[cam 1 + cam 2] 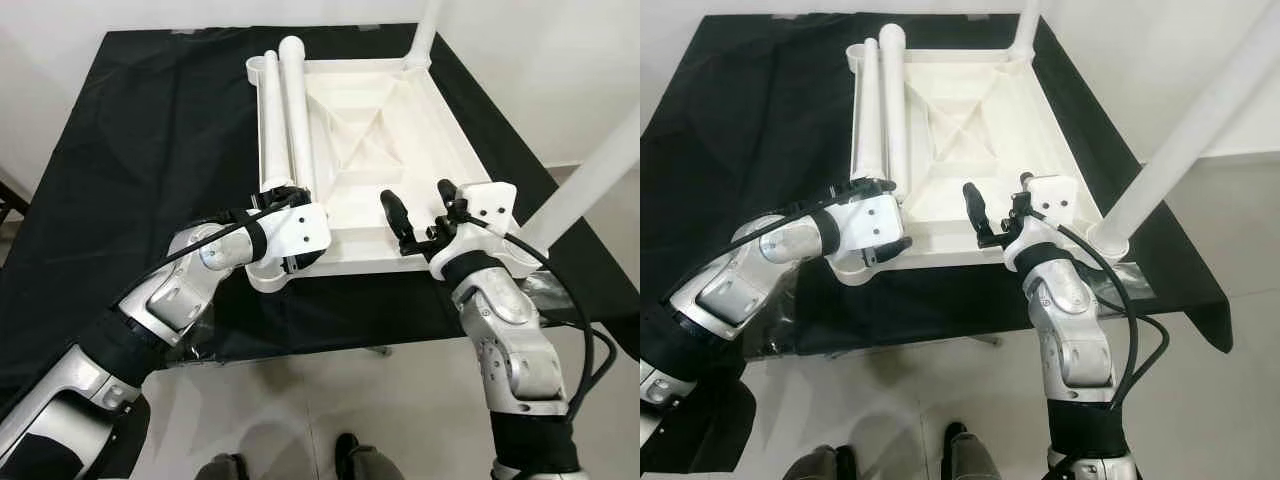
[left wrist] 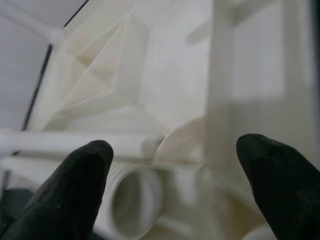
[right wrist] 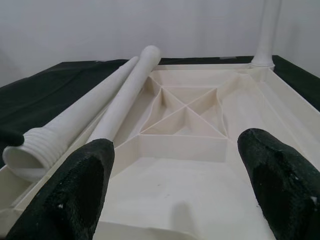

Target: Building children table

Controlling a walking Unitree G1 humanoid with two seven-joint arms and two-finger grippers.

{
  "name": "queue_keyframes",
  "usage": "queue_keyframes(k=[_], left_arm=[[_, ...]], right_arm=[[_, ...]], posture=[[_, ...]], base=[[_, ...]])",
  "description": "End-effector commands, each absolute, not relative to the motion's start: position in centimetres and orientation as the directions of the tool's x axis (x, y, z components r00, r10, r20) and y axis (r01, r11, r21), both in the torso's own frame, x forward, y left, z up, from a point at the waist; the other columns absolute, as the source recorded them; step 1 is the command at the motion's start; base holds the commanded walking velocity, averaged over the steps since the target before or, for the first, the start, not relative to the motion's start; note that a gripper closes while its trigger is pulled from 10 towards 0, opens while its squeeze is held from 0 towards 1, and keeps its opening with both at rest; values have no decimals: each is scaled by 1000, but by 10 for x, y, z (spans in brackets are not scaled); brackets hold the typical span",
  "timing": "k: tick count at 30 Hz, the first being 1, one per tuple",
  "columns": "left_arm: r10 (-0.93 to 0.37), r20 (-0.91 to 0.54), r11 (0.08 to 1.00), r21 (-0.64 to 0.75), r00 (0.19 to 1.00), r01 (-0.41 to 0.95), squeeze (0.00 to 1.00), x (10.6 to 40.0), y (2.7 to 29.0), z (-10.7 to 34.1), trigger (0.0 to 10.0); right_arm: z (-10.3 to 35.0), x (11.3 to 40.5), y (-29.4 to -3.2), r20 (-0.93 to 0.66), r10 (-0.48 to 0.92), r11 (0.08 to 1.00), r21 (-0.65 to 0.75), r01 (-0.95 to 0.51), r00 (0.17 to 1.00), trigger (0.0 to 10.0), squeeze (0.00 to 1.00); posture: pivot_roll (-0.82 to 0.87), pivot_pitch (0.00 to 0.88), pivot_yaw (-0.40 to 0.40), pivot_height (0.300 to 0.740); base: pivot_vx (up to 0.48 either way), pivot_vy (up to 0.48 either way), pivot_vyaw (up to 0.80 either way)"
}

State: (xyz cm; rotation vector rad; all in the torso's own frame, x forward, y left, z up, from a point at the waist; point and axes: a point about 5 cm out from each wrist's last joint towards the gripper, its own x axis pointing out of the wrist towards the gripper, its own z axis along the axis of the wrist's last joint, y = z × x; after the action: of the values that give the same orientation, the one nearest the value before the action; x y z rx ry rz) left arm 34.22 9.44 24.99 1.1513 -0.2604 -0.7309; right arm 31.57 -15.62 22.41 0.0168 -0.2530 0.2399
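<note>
- white plastic tabletop [image 1: 430, 130] lies upside down, ribbed underside up, centre of the left eye view on a black cloth [image 1: 140, 130] over a work table.
- two loose table legs [image 1: 285, 110] lie side by side along its left edge, long axis running from lower centre to upper centre of frame; the left leg's threaded open end points toward the robot, the other leg lies the opposite way.
- two legs look already screwed in: one at the far right corner [image 1: 425, 35], one at the near right corner [image 1: 590, 175], both standing up out of the tabletop.
- handling guess: hollow moulded plastic, light, stiff, smooth so a bit slippery; round legs can roll. best hold is mid-shaft or just behind the thread, not on the thread.
- left gripper [image 2: 172, 175] sits at the near left corner, fingers spread either side of the threaded leg end, not pinching yet.
- right gripper [image 1: 420, 205] hovers over the near rim of the tabletop, lower centre-right, fingers [image 3: 85, 185] spread wide, holding nothing.
- a person's shoes [image 1: 350, 460] at bottom edge on the floor.
</note>
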Motion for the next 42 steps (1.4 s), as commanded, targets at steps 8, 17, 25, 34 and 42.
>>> queue_keyframes(k=[8, 17, 25, 34, 42], left_arm=[[-571, -128, 243, 917, 811, 316, 0, 352, 122, 264, 10000], [-468, -4, 327, 928, 884, 178, 0, 365, 125, 267, 10000], [-489, -63, 282, 933, 870, 226, 0, 367, 117, 248, 10000], [-449, -41, 297, 935, 892, 193, 0, 379, 111, 239, 10000], [-402, -14, 287, 947, 915, 141, 0, 391, 106, 244, 10000]], right_arm=[[220, 315, -153, 235, 248, 967, 1, -255, 940, 10000, 0], [219, 316, -151, 231, 257, 964, 3, -265, 938, 10000, 0], [219, 315, -152, 230, 254, 965, 3, -262, 939, 10000, 0], [219, 315, -151, 228, 254, 965, 5, -262, 940, 10000, 0], [219, 314, -150, 227, 255, 965, 10, -264, 940, 10000, 0]], posture=[[46, 226, -55, 740], [40, 224, -57, 740], [36, 227, -53, 740], [33, 233, -54, 740], [30, 238, -52, 740]], base=[[0, 0, 0], [0, 0, 0], [0, 0, 0], [0, 0, 0], [0, 0, 0]])
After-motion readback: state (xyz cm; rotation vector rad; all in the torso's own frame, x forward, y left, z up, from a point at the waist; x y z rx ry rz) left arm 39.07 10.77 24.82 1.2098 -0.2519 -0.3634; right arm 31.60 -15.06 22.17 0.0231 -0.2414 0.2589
